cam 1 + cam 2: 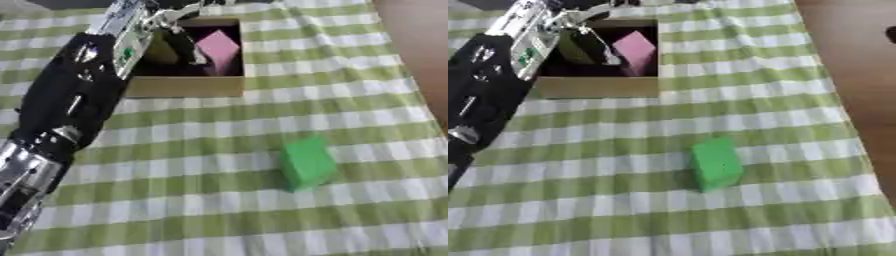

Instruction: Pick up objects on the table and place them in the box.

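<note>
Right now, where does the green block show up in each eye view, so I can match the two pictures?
Left eye view: the green block lies on the checked cloth, right of centre and below the middle.
Right eye view: the same block sits nearer the centre, just below the middle.
Shared landmark: the cardboard box near the top left, with a pink block inside it; the green block lies below it and to its right in both views.

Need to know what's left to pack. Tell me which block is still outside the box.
The green block: it lies on the checked cloth, while the pink block is inside the box.
</note>
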Action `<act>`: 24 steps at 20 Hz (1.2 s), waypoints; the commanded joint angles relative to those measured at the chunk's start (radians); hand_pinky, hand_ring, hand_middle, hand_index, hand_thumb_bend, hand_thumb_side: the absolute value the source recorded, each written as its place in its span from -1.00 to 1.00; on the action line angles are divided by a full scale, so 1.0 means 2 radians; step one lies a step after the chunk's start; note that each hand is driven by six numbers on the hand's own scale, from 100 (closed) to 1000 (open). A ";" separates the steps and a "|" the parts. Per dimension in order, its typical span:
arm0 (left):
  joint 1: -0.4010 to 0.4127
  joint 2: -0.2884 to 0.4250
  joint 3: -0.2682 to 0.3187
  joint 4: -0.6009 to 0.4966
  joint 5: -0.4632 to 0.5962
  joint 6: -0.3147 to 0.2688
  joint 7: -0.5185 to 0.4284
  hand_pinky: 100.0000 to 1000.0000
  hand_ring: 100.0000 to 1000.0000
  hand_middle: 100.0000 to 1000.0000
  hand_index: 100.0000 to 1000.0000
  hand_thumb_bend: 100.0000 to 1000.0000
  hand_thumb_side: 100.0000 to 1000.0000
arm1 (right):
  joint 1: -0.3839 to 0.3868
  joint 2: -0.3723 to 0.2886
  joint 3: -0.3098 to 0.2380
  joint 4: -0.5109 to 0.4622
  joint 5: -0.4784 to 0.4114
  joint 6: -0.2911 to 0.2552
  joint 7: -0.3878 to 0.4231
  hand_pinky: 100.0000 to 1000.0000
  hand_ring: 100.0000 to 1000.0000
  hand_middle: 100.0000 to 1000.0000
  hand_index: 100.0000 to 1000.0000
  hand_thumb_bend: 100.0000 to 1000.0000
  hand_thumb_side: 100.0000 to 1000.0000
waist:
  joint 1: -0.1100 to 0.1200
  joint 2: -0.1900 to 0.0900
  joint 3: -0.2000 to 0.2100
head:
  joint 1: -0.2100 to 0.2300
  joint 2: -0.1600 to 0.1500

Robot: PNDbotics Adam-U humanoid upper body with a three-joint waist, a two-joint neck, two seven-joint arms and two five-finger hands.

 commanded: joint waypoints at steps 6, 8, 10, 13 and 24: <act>-0.010 0.023 -0.001 -0.097 0.082 0.013 -0.006 0.74 0.76 0.65 0.85 -0.45 -0.81 | 0.004 -0.009 -0.008 -0.007 -0.002 0.000 -0.006 0.99 0.58 0.08 0.66 -1.00 0.08 | 0.001 -0.019 0.006 | -0.019 0.011; -0.007 0.032 -0.009 -0.134 0.114 0.016 -0.020 0.72 0.74 0.64 0.85 -0.49 -0.80 | 0.004 -0.010 -0.008 -0.007 -0.003 0.000 -0.007 0.99 0.59 0.08 0.66 -1.00 0.08 | 0.000 -0.024 0.008 | -0.023 0.014; -0.002 0.044 -0.015 -0.169 0.139 0.022 -0.033 0.72 0.74 0.63 0.85 -0.54 -0.80 | 0.001 -0.014 -0.007 -0.007 -0.005 0.000 -0.009 0.98 0.59 0.09 0.66 -1.00 0.07 | -0.001 -0.029 0.011 | -0.027 0.017; 0.020 0.072 -0.013 -0.239 0.181 0.036 -0.036 0.72 0.72 0.63 0.86 -0.79 -0.80 | -0.003 -0.030 -0.006 -0.007 -0.007 -0.010 -0.014 0.97 0.60 0.10 0.66 -1.00 0.04 | -0.002 -0.037 0.016 | -0.038 0.024; 0.212 0.227 0.062 -0.514 0.406 0.143 0.210 0.62 0.68 0.65 0.86 -1.00 -0.44 | -0.037 -0.146 0.015 -0.007 0.004 -0.107 -0.052 0.88 0.66 0.20 0.68 -1.00 -0.04 | -0.014 -0.046 0.032 | -0.059 0.034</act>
